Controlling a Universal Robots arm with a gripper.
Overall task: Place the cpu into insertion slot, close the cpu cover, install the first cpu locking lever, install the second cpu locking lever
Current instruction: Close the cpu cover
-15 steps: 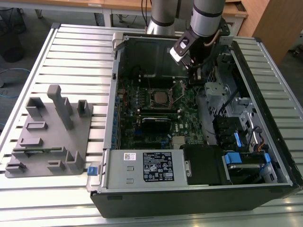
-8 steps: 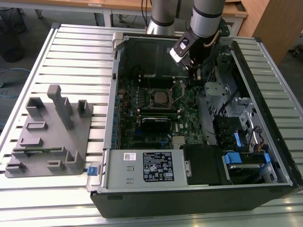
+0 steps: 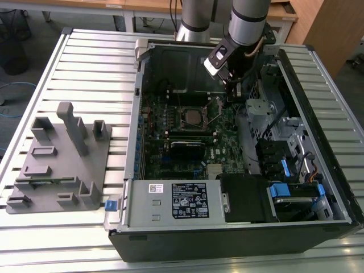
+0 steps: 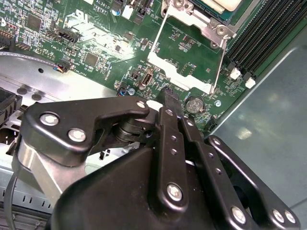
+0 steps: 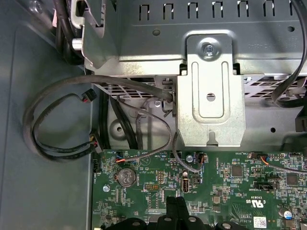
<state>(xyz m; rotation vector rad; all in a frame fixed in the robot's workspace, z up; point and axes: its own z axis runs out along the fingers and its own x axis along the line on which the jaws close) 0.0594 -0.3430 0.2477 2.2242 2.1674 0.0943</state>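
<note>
Second wrist view: claw point(image 4: 168, 98) clenched, nothing seen between its tips, low over the board point(image 4: 96, 43). Just ahead of it the cover point(image 4: 178, 73) stands open; beyond, the cpu point(image 3: 193, 118) lies in the slot point(image 3: 182, 119). Sweeping too low could scrape board parts or snag a lever point(image 4: 219, 62).

Grn board point(image 4: 96, 38), blk claw point(image 4: 169, 96)

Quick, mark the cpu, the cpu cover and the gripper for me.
cpu point(image 3: 193, 118): exterior view, its silver face.
cpu cover point(image 4: 177, 72): second wrist view, bar nearest the gripper.
gripper point(image 5: 175, 201): first wrist view, between closed fingertips.
</note>
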